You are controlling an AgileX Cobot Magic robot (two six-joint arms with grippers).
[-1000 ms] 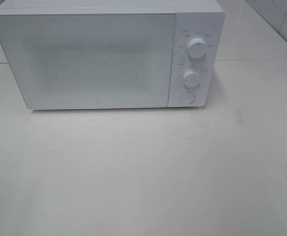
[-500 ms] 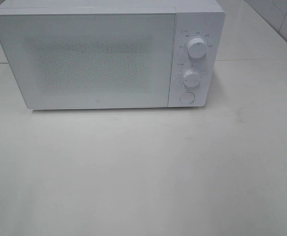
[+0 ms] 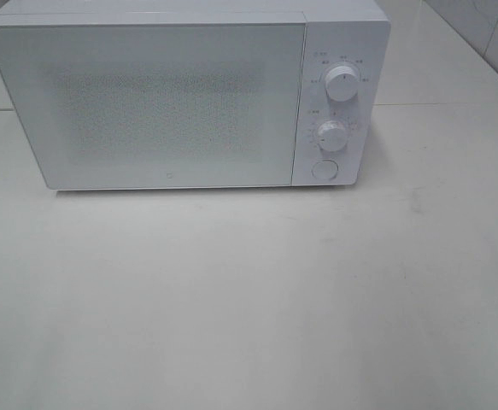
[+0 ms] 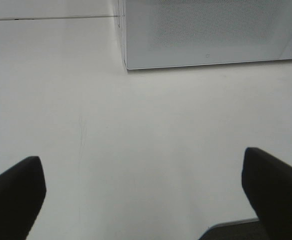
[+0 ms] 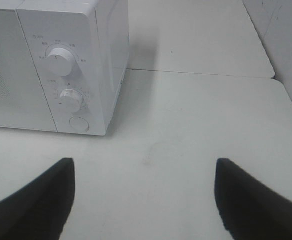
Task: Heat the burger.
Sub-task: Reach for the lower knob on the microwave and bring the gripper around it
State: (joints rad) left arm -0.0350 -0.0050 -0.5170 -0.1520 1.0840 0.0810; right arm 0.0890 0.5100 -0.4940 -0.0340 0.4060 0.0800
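No burger shows; maybe it sits inside the boxy white microwave, door shut, I can't tell. The left gripper and right gripper hover spread, empty, before it. Likely soft, light: cradle its sides gently.

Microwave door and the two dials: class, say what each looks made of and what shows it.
Door: likely white-tinted glass or glossy plastic, with a fine dotted mesh showing behind it. Upper dial and lower dial: probably matte white moulded plastic, with dark pointer lines.
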